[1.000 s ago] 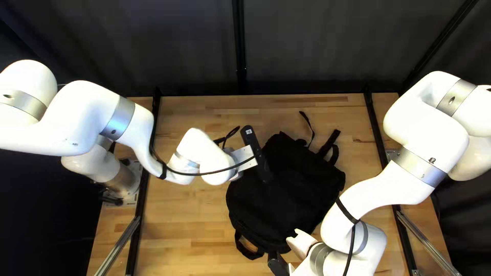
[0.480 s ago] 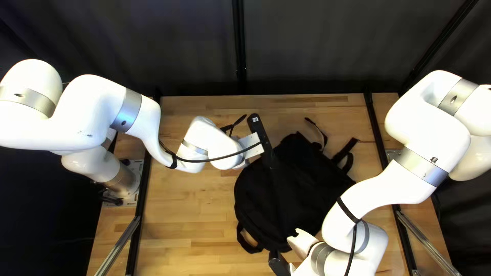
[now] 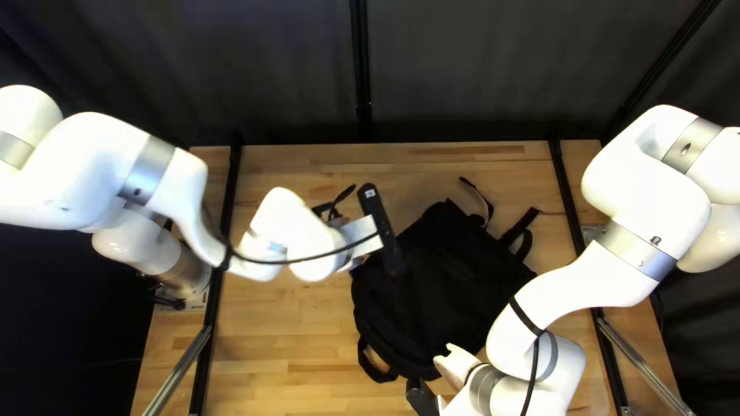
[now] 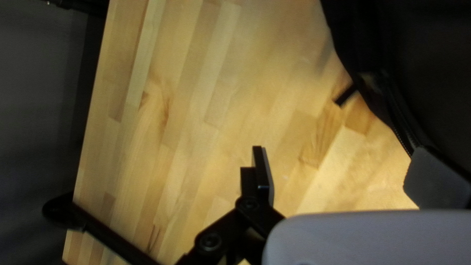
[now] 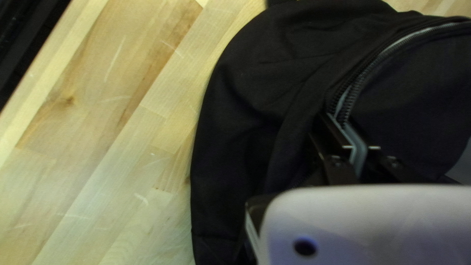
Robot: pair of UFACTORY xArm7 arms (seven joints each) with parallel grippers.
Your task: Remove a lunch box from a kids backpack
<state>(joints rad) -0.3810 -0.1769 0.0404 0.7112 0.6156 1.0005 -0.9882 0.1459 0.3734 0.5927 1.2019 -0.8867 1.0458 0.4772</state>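
Across the middle of the bench (image 3: 285, 331), in the top left view, lies a black backpack (image 3: 455, 285), its folds hard to separate in so dark a cloth. Straps (image 3: 519, 231) trail from its upper right side. Over its upper left edge hangs the left end effector (image 3: 387, 231), dark against dark, its fingertips lost to sight. The right end effector (image 3: 422, 397) is at the backpack's bottom edge, partly cut off by the view.

Seen from the left wrist, one finger (image 4: 262, 169) stands out to the side over bare wood, so the grip looks spread and holds nothing visible; the other finger cannot be made out. Ahead and off to one side, the backpack is cut off, a blurred tab (image 4: 346, 95) poking from it.

From the right wrist, the fingers stand nearly together beside the zipper (image 5: 351, 93), pinching the backpack's cloth. Cloth hides whatever is inside; where the lunch box lies, I cannot tell.
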